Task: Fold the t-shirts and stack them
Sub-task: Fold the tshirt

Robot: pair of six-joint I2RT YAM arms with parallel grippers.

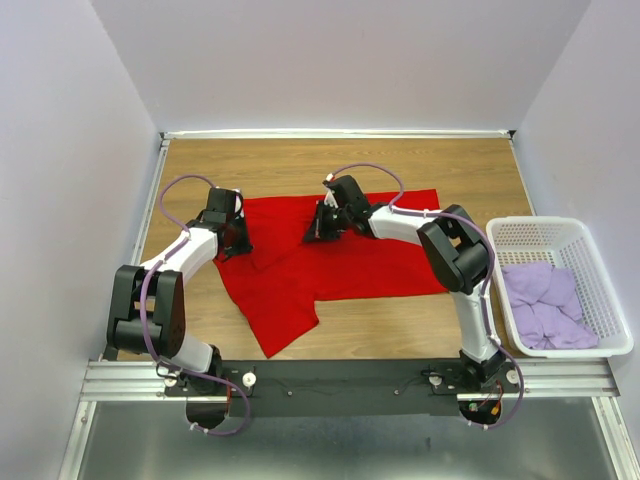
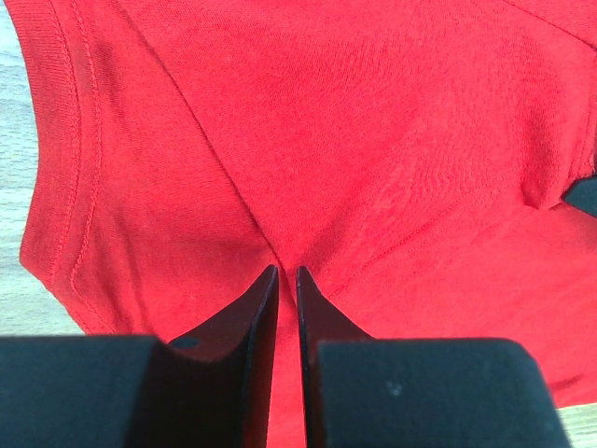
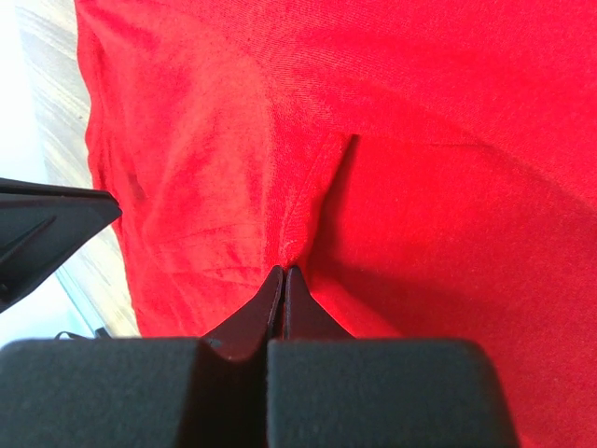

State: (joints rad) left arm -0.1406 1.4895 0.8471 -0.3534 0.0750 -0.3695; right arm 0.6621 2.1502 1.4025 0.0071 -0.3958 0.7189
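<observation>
Red t-shirt [image 1: 340, 265] lay spread across the middle of the bench [image 1: 420, 165], and nearest you one loose flap of it trailed toward the near edge, left of centre. By the near right corner, the lilac t-shirts [image 1: 545, 305] sat in a crumpled heap in the white basket [image 1: 597, 270].

Further in, your left hand [image 2: 287, 275] was down on the shirt's left side, toward the left edge. Its fingers were drawn almost together, with a thin ridge of red cloth nipped between them and a crease running away from the tips. Further still, your right hand [image 3: 283, 273] was at the shirt's upper middle, closed tight on a small pucker of fabric. Beyond both, the bench ran on to its far edge.

You were dealing with a light, limp knit. It would sag, drag and wrinkle rather than hold a line, and a pinch in mid-panel would likely lift only a tent of cloth. By my judgement the hems, shoulder seams and sleeve edges were the better holds, taken at two spread points and moved together so the fold fell flat. Damage was unlikely; the real risk was a layer slipping free or bunching.
</observation>
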